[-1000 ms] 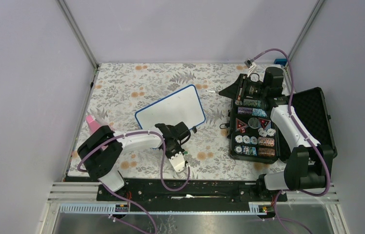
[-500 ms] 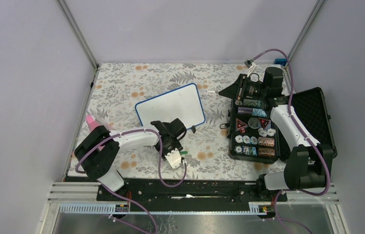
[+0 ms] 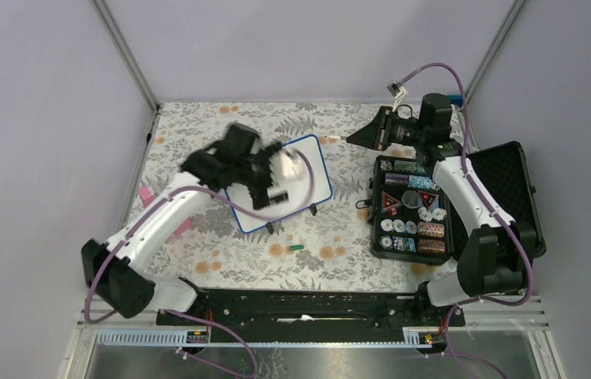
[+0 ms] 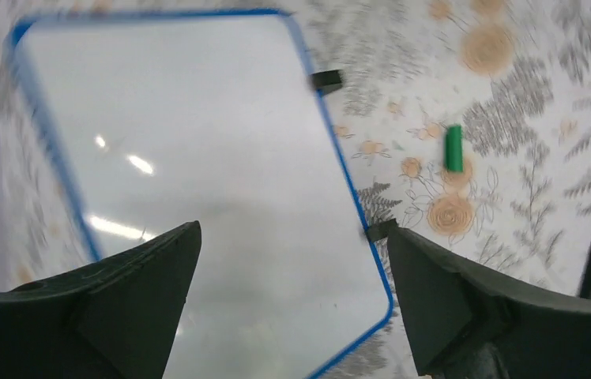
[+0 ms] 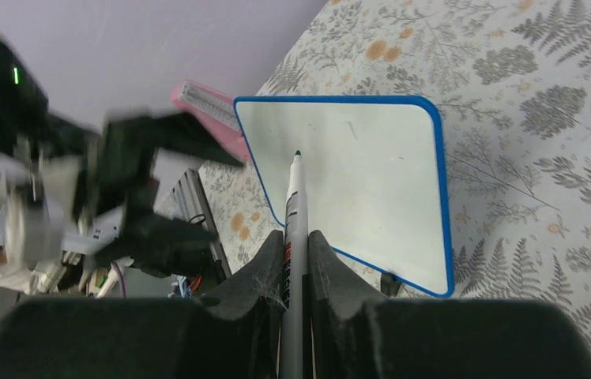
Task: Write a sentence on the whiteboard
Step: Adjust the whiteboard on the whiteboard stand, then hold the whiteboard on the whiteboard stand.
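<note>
Floral-patterned, the desk (image 3: 197, 126) carries the whiteboard (image 3: 318, 178) flat at its middle, left of the open black case (image 3: 513, 181). Thin, light and slick-faced, the board will likely skid under pen pressure, so pinning its blue rim seems wise. The left wrist view shows the left tool (image 4: 292, 233) spread and empty above the board, with a green cap (image 4: 453, 148) lying nearby. The right wrist view shows the right tool (image 5: 296, 237) pinching the uncapped marker (image 5: 295, 189) by its barrel.

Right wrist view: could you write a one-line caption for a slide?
The right fingers clamp a marker aimed at the blue-framed whiteboard on the floral table.
</note>
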Available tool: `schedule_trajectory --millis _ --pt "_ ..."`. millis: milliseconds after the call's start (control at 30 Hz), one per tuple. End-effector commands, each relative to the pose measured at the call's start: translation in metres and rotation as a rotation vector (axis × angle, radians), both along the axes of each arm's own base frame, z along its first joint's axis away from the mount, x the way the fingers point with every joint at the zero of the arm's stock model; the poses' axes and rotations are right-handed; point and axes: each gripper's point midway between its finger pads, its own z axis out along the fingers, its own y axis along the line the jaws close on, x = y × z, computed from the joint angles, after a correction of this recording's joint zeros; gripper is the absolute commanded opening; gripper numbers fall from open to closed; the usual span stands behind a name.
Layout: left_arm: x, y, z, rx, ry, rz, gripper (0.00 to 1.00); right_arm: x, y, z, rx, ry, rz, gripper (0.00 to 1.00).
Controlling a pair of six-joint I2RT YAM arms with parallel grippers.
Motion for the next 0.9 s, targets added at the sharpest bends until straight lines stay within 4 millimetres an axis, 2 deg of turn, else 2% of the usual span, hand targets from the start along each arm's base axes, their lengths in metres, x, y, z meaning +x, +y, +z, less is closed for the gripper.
schedule_trajectory --millis 0,67,100,133,200,333,433,533,700,867 --pt "0.032 0.041 0.069 -0.495 0.268 0.486 0.99 -0.006 0.035 0.018 -0.020 -0.084 0.082 0.00" --pt "0.053 0.078 0.082 -0.663 0.301 0.637 0.99 -0.009 0.056 0.017 -0.037 -0.104 0.110 0.00" --pt "0.064 0.105 0.085 -0.742 0.313 0.730 0.99 -0.010 0.068 0.015 -0.048 -0.110 0.125 0.00" --pt "0.069 0.121 0.088 -0.801 0.330 0.770 0.99 -0.012 0.079 0.011 -0.059 -0.115 0.140 0.00" --pt "0.076 0.146 0.085 -0.883 0.387 0.836 0.97 -0.016 0.103 0.004 -0.081 -0.128 0.168 0.00" --pt "0.086 0.173 0.064 -0.961 0.559 0.890 0.78 -0.023 0.150 -0.011 -0.120 -0.164 0.216 0.00" --pt "0.091 0.181 0.049 -0.979 0.626 0.913 0.72 -0.029 0.178 -0.020 -0.132 -0.175 0.234 0.00" --pt "0.088 0.179 0.041 -0.984 0.637 0.907 0.71 -0.031 0.199 -0.033 -0.179 -0.176 0.225 0.00" --pt "0.081 0.176 0.026 -0.986 0.680 0.898 0.69 -0.040 0.222 -0.044 -0.242 -0.192 0.237 0.00" --pt "0.083 0.174 0.017 -0.995 0.711 0.901 0.59 -0.047 0.234 -0.049 -0.305 -0.214 0.232 0.00"
